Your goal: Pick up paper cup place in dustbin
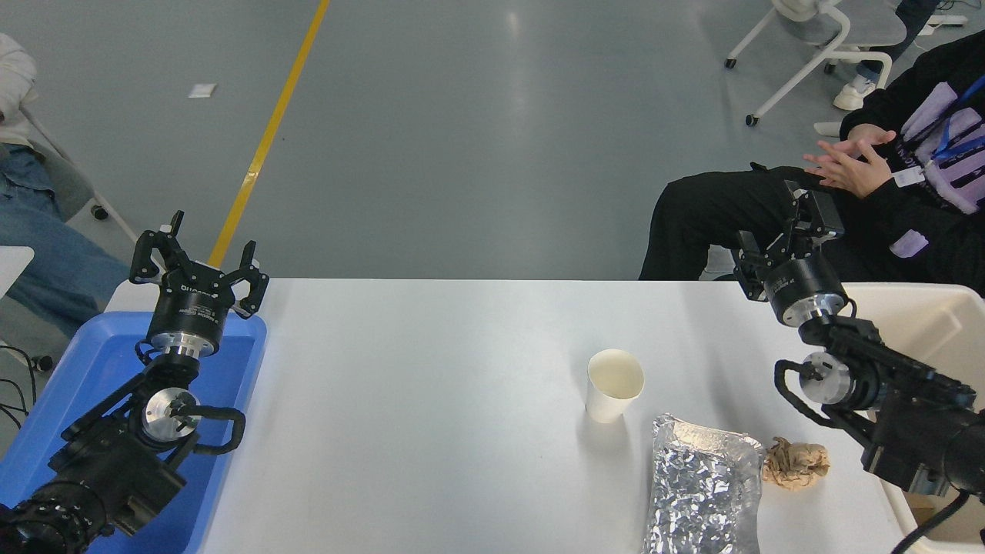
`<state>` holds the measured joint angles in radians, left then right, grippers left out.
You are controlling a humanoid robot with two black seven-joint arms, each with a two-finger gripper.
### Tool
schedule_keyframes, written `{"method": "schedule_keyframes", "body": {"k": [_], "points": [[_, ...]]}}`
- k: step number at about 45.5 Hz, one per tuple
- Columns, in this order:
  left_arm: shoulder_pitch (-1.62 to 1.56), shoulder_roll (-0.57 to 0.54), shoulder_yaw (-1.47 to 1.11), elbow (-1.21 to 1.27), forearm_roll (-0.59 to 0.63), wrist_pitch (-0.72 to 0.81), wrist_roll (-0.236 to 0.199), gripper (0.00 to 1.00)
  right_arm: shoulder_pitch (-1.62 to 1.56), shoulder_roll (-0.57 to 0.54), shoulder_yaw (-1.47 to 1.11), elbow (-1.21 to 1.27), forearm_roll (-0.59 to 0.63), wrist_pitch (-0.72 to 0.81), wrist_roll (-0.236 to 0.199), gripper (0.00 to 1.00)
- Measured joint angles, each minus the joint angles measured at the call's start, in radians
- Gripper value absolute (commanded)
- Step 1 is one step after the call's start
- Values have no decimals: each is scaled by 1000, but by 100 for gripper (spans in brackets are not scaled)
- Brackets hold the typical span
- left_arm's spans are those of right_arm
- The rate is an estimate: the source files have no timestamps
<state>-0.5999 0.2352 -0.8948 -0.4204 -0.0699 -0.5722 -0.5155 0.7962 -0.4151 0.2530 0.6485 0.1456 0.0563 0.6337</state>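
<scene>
The white paper cup stands upright on the white table, right of centre, its cream inside showing. The cream-beige dustbin sits at the table's right edge, partly hidden behind my right arm. My right gripper is open and empty, raised near the table's far right edge, well to the right of and beyond the cup. My left gripper is open and empty, parked at the lower left over the blue tray.
A blue plastic tray lies at the left under the left arm. A crumpled foil tray and a crumpled tan paper ball lie near the front, right of the cup. A seated person is at the far right.
</scene>
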Motion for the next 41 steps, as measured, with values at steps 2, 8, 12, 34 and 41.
{"method": "schedule_keyframes", "body": {"k": [2,8,12,34,41], "points": [[0,0,0,0,0,0,0,99,31,-21,-60,16,33,4,0,100],[0,0,0,0,1,0,0,99,127,-87,-244,89,90,23,-1,100],[0,1,0,0,1,0,0,99,213,-121,-400,150,112,34,-1,100],[0,1,0,0,1,-1,0,99,886,-167,-1247,470,150,56,-1,100],[0,1,0,0,1,-1,0,99,1049,-111,-1417,501,154,57,0,100]]}}
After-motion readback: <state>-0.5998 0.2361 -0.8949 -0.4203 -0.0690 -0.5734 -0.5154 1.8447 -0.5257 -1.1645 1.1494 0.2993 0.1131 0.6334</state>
